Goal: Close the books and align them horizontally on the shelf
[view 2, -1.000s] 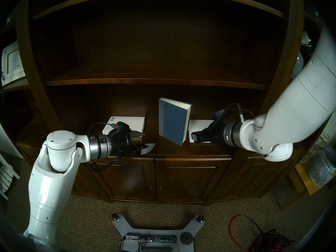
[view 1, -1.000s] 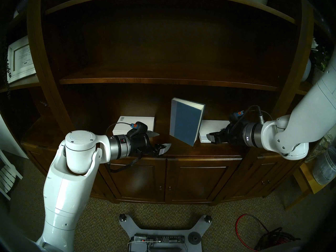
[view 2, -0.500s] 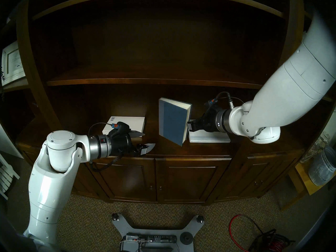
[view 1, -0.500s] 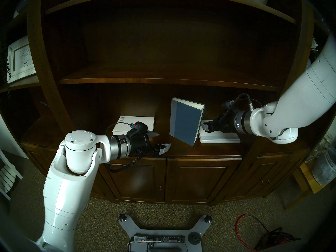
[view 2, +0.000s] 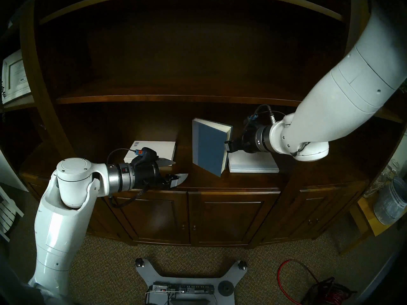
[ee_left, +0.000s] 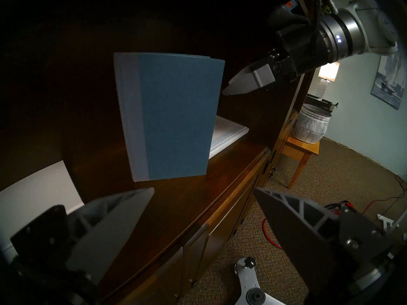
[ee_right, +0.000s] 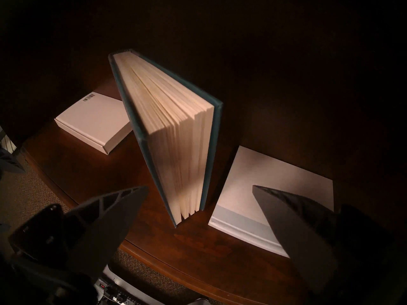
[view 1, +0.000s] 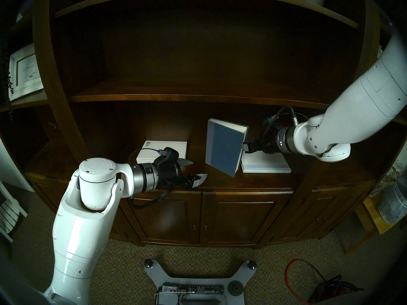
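A blue book (view 1: 224,148) stands upright on the shelf (view 1: 220,181), its covers slightly apart and its pages (ee_right: 176,139) fanned. To its left a white book with a barcode (view 1: 163,148) lies flat and closed. On the right lies a closed white book with a pale blue strip (view 1: 266,163). My right gripper (view 1: 246,146) hovers open above that book, tips close to the blue book's fore edge and holding nothing. My left gripper (view 1: 196,170) is open and empty near the shelf's front edge, left of the blue book (ee_left: 174,117).
A thinner shelf board (view 1: 198,97) runs just above the right arm. Panelled cabinet doors (view 1: 237,216) are below the ledge. A framed picture (view 1: 24,71) stands at far left, and a grey jar (view 1: 394,203) sits on a side table at right. A red cable (view 1: 295,273) lies on the carpet.
My right arm has risen and moved left, from over the front of the right white book to the blue book's fore edge. Left arm and books are unmoved.
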Controlling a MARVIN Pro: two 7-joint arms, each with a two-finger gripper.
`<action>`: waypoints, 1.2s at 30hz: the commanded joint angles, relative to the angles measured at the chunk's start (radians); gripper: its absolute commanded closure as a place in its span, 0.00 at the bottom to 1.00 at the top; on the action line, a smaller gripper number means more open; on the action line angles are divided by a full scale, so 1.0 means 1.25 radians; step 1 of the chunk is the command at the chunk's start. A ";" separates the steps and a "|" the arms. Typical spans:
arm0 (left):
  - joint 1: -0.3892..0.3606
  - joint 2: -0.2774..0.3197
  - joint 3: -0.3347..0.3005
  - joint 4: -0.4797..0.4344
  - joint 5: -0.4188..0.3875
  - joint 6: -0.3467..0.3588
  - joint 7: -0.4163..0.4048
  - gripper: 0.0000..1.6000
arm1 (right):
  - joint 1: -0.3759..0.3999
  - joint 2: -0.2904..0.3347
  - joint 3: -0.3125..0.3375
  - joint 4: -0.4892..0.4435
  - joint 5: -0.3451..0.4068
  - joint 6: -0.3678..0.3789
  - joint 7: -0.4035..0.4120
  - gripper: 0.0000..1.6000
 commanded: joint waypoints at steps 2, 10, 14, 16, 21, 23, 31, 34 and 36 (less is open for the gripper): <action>-0.017 -0.001 -0.001 -0.017 -0.001 -0.002 0.000 0.00 | 0.004 0.009 0.010 0.047 0.004 0.010 0.021 0.00; -0.017 -0.001 -0.001 -0.017 -0.001 -0.002 0.000 0.00 | 0.016 0.008 0.002 0.060 0.001 0.039 0.042 0.00; -0.017 -0.001 -0.001 -0.017 -0.001 -0.002 0.000 0.00 | 0.008 0.007 0.012 0.068 0.016 0.037 0.031 0.00; -0.017 -0.001 -0.001 -0.017 -0.001 -0.002 0.000 0.00 | -0.004 0.007 0.023 0.075 0.025 0.028 0.022 0.00; -0.017 -0.001 -0.001 -0.017 -0.001 -0.002 0.000 0.00 | -0.015 0.002 0.046 0.085 0.048 0.018 0.000 0.00; -0.017 -0.001 -0.001 -0.017 -0.001 -0.002 0.000 0.00 | -0.018 0.001 0.052 0.093 0.054 0.019 -0.007 0.00; -0.017 -0.001 -0.001 -0.017 -0.001 -0.002 0.000 0.00 | -0.049 -0.030 0.073 0.118 0.090 -0.003 -0.088 0.00; -0.017 -0.001 -0.001 -0.017 -0.001 -0.002 0.000 0.00 | -0.069 -0.036 0.078 0.134 0.100 -0.008 -0.112 0.00; -0.017 -0.001 -0.001 -0.017 -0.001 -0.002 0.000 0.00 | -0.085 -0.044 0.079 0.147 0.104 -0.009 -0.127 0.00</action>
